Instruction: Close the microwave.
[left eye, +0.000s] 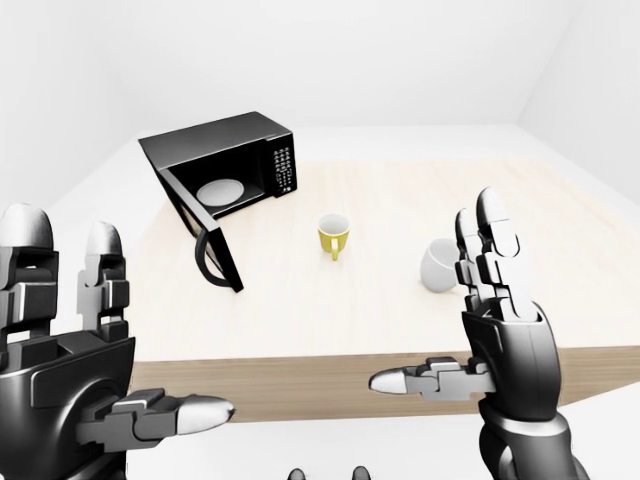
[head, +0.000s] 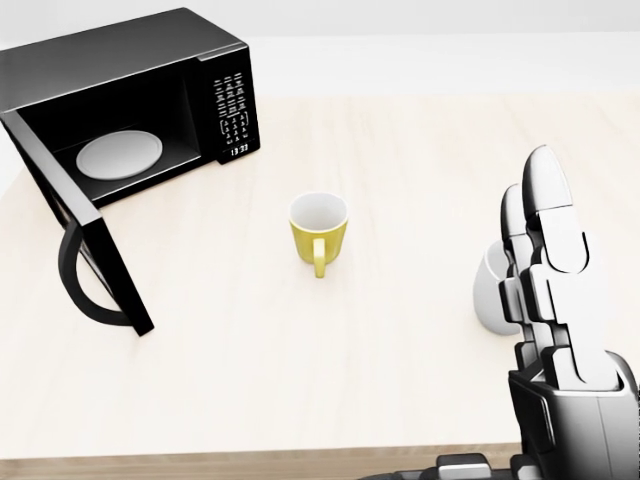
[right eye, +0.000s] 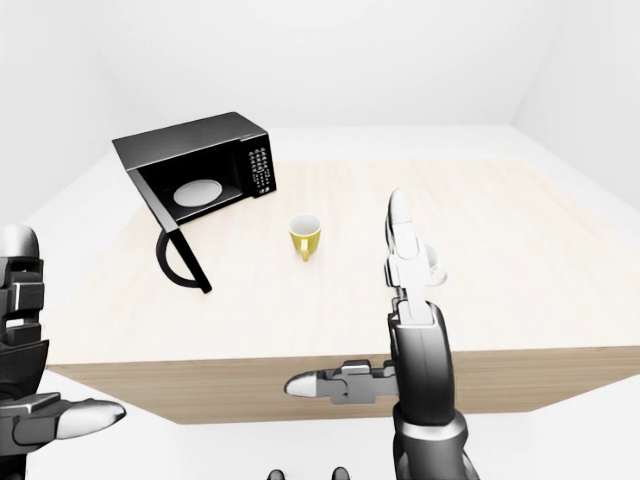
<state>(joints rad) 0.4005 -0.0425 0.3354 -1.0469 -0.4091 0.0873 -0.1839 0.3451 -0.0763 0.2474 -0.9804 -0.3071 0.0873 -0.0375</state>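
A black microwave (head: 130, 95) stands at the top left of the head view on the pale wooden table (head: 420, 140). Its door (head: 85, 245) hangs wide open, swung out toward the view's lower left, with a curved handle on its outer face. A white plate (head: 120, 155) lies inside. My left hand (left eye: 115, 325) and right hand (left eye: 465, 320) are both raised before the table's near edge, fingers spread and open, holding nothing. Both are well short of the microwave.
A yellow mug (head: 318, 228) stands in the middle of the table, to the right of the open door. A white mug (head: 488, 290) sits further right, mostly hidden behind my right hand's fingers (head: 548, 250). The table's near edge (head: 250, 465) runs along the bottom.
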